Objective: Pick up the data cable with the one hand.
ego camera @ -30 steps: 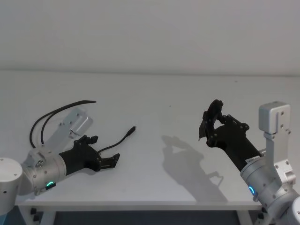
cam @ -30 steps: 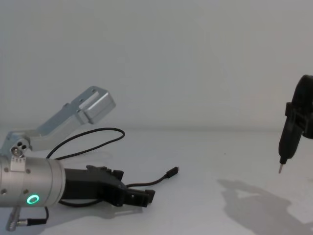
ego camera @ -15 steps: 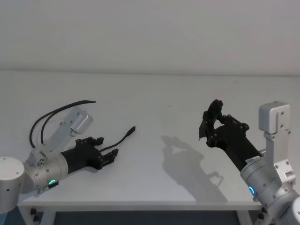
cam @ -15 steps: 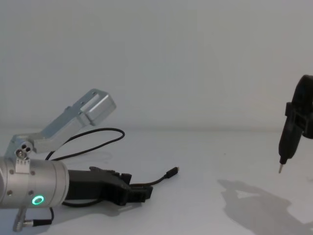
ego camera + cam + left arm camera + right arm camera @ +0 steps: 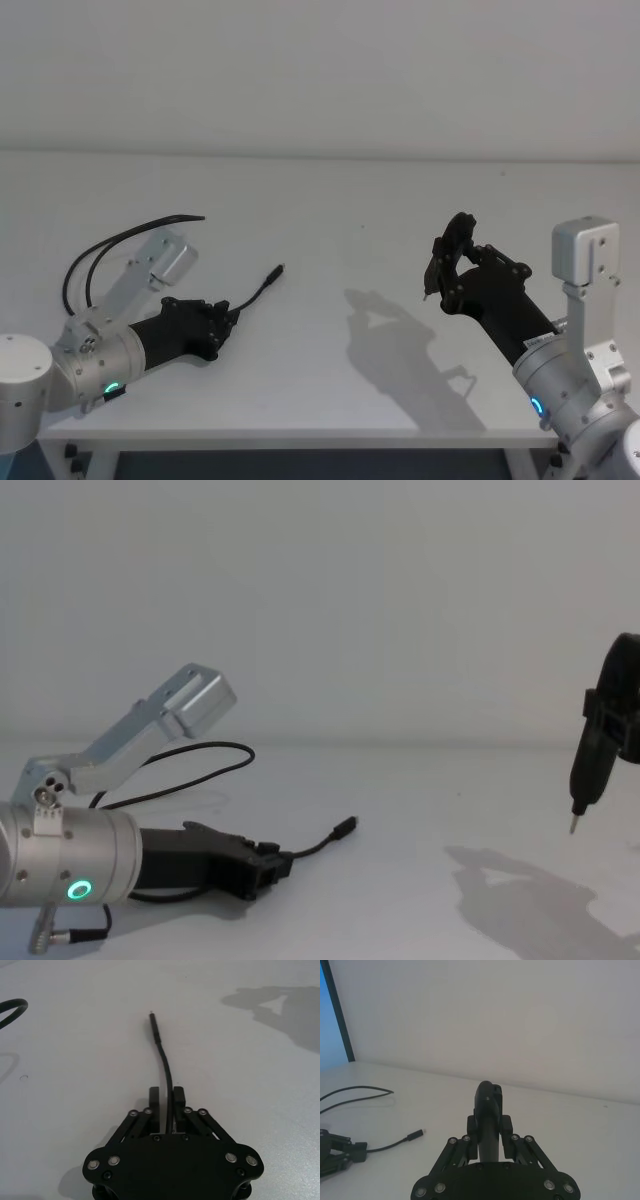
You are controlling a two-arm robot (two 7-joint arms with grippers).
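Data cable [image 5: 258,288] is not yet pinched, lying behind its plug between the nearly closed fingers of the left gripper [image 5: 228,315], low over the table [image 5: 380,200] at the robot's left. A thin cord held this near its end could be dragged out of the jaws if the lift is jerked (or if the rest of it snags). The gap still left beside the cable is shown plainly in the left wrist view; from the chest view the height is better judged, though whether the plug is clear cannot be told. The right gripper [image 5: 455,262] is held raised, closed on a pen-shaped tool [image 5: 488,1105].
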